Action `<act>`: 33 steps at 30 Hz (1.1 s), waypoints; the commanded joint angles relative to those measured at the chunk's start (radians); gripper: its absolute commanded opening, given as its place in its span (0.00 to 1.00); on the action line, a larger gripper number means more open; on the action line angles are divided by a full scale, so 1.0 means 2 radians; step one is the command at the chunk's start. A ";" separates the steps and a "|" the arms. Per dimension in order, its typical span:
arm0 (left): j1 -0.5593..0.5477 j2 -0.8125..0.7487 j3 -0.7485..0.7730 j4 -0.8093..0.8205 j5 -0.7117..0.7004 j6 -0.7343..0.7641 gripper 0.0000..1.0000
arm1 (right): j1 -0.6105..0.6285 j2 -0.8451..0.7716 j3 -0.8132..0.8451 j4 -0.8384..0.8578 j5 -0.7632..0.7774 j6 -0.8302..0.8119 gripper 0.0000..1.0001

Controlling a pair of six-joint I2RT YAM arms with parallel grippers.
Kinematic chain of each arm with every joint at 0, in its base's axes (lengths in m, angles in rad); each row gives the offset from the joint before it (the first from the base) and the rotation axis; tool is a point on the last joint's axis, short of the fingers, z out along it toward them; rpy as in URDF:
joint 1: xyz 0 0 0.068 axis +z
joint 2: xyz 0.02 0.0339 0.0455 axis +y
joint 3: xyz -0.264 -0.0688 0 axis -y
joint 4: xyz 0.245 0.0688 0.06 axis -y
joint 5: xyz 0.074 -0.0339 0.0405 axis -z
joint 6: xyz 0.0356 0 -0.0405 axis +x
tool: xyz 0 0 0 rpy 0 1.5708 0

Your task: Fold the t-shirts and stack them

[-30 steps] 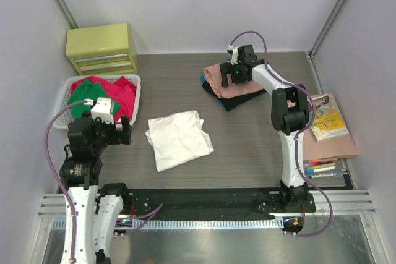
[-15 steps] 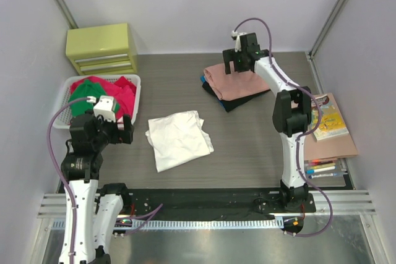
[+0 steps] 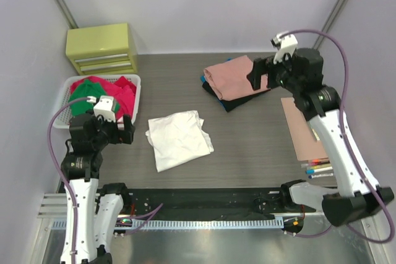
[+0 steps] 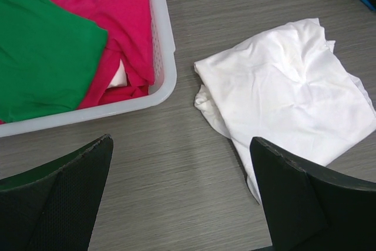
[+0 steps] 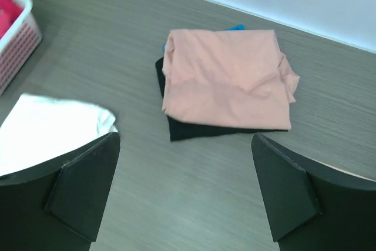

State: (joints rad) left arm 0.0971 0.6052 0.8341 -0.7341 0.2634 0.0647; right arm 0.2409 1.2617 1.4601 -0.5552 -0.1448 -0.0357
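A crumpled, roughly folded white t-shirt [image 3: 179,139] lies mid-table; it also shows in the left wrist view [image 4: 294,92] and at the left edge of the right wrist view [image 5: 53,127]. A folded salmon-pink t-shirt [image 3: 232,78] [image 5: 226,77] lies on a black one [image 5: 194,127] at the back. Green [image 4: 41,57] and magenta-red [image 4: 111,10] t-shirts fill the white basket [image 3: 136,100]. My left gripper [image 3: 125,132] [image 4: 181,145] is open and empty between the basket and the white shirt. My right gripper [image 3: 260,75] [image 5: 187,139] is open and empty, raised to the right of the stack.
A yellow-green drawer unit [image 3: 102,47] stands at the back left. A brown board [image 3: 300,134] and several markers [image 3: 318,166] lie at the right, partly under my right arm. The basket's rim [image 4: 161,57] runs close to my left gripper.
My right arm has pulled away from the salmon-pink stack, swinging right and toward the near side with its gripper open. My left arm has hardly moved.
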 commanded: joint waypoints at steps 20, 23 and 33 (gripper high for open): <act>-0.006 0.229 -0.052 0.173 0.378 -0.259 1.00 | 0.002 0.013 -0.074 -0.169 -0.164 -0.083 1.00; -0.005 0.189 -0.099 0.190 0.326 -0.289 1.00 | 0.002 0.025 -0.081 -0.145 -0.186 -0.067 1.00; -0.044 0.149 -0.107 0.130 0.222 -0.326 1.00 | 0.019 0.102 -0.071 -0.133 -0.227 -0.044 1.00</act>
State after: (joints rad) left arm -0.0269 0.8501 0.5644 -0.4332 0.7853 -0.5461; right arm 0.2573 1.4353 1.2869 -0.8597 -0.5495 -0.1547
